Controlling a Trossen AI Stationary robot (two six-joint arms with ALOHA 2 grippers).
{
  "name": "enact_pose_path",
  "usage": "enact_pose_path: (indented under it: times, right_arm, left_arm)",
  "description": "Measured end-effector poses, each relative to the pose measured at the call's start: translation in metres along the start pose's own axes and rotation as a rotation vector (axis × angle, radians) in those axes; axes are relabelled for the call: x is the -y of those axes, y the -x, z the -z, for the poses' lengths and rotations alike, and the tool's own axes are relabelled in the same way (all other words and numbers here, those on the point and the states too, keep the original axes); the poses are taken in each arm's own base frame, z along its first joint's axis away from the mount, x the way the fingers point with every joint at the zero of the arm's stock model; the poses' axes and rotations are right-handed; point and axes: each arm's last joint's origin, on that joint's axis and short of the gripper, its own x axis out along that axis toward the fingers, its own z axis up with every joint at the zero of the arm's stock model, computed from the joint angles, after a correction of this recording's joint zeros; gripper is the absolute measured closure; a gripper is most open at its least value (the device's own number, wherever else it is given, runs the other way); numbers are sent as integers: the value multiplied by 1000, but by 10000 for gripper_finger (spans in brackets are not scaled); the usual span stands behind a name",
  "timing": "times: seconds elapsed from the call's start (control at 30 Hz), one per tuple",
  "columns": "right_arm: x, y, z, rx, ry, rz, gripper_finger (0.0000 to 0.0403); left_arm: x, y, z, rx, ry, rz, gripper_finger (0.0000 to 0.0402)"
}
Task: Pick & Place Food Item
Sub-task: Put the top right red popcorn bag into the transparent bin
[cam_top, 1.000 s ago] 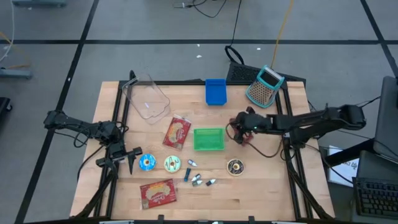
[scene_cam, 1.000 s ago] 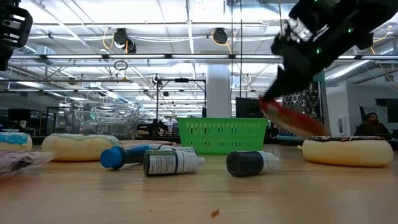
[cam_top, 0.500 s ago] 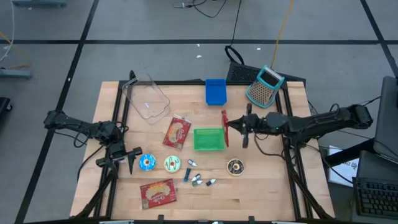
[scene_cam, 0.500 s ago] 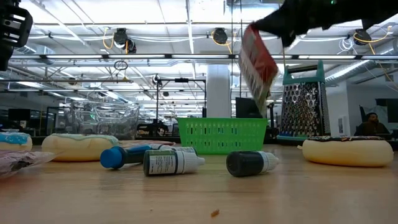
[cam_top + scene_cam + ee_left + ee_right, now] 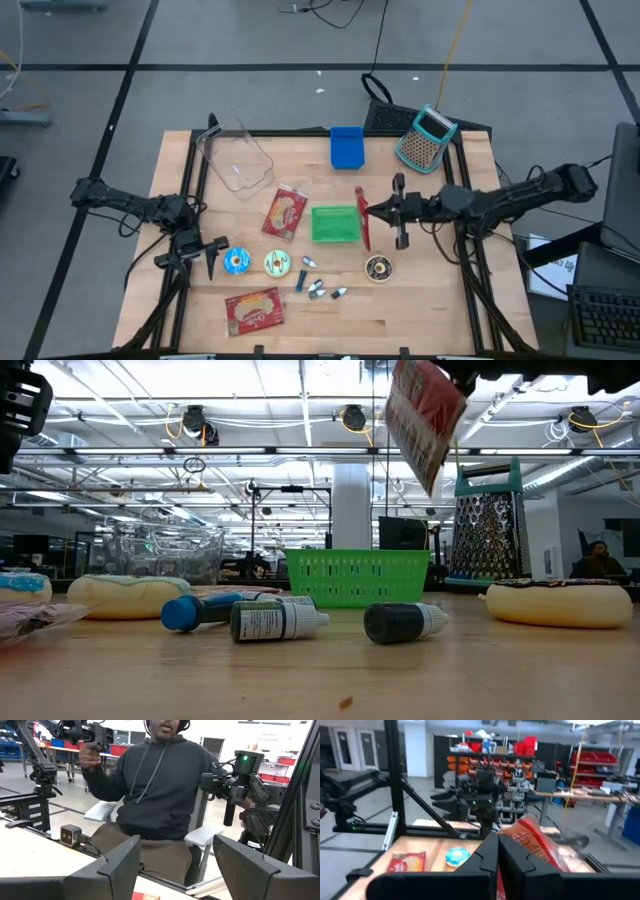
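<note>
The wooden table [image 5: 420, 300] had bare board along its near right edge and open space between the green basket [image 5: 335, 223] and the right rail. The left gripper [image 5: 205, 262] hung near the left edge with its fingers parted and nothing between them. The right gripper [image 5: 372, 210] was raised just beside the basket's right side, its fingers closed on the red snack packet [image 5: 362, 217]. The packet stood on edge in the high view and hung tilted above the basket [image 5: 357, 578] in the low view [image 5: 424, 420]. It was red with white lettering [image 5: 535, 845], too blurred to read. A small dark bottle [image 5: 402, 622] carried a label, not legible.
</note>
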Motion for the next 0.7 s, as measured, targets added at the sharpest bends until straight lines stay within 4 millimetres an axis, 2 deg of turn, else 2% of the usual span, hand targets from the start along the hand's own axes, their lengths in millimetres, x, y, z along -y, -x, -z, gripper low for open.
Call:
enact_pose_path:
  times: [0.2,0.37,0.53,0.7]
  right_arm:
    - [-9,-1,-4,54,3,-94,403]
    - [-16,-8,-1,108,16,-228,403]
    - [-19,-17,3,155,16,-268,403]
    - [-20,-23,9,164,16,-264,403]
  left_arm:
    - [-2,0,-1,17,-49,-66,149]
    - [-7,1,-7,82,-116,-275,149]
    - [-12,5,-15,157,-232,-542,149]
    - [-13,7,-20,191,-314,-649,149]
